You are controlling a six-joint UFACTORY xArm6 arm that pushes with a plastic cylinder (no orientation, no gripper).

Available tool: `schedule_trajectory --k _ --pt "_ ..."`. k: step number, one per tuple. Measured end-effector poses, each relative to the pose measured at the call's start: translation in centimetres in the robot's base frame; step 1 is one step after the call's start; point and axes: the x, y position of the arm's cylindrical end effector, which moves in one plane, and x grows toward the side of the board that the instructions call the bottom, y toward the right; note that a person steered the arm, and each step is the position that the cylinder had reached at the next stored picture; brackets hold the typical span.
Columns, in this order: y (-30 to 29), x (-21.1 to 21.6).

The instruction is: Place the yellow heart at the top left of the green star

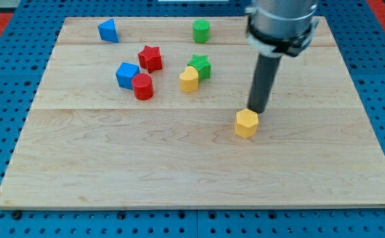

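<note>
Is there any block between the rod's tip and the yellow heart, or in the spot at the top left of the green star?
No. My tip touches the yellow hexagon; bare board runs to the yellow heart, at the green star's bottom left. The red star lies left of the spot.

A red star, blue cube and red cylinder are clustering together on the surface. A blue block and green cylinder are sitting near the view's top. A yellow hexagonal block is lying apart.

My tip sits just above yellow hexagon. Yellow heart touches green star at its lower left.
</note>
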Motion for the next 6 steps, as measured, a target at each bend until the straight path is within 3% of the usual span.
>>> schedule_trajectory --k 1,2,5,6 --pt "-7.4 -1.5" --pt "-10.2 -5.3" --pt "-10.8 -12.4" --pt "-14.3 -13.4"
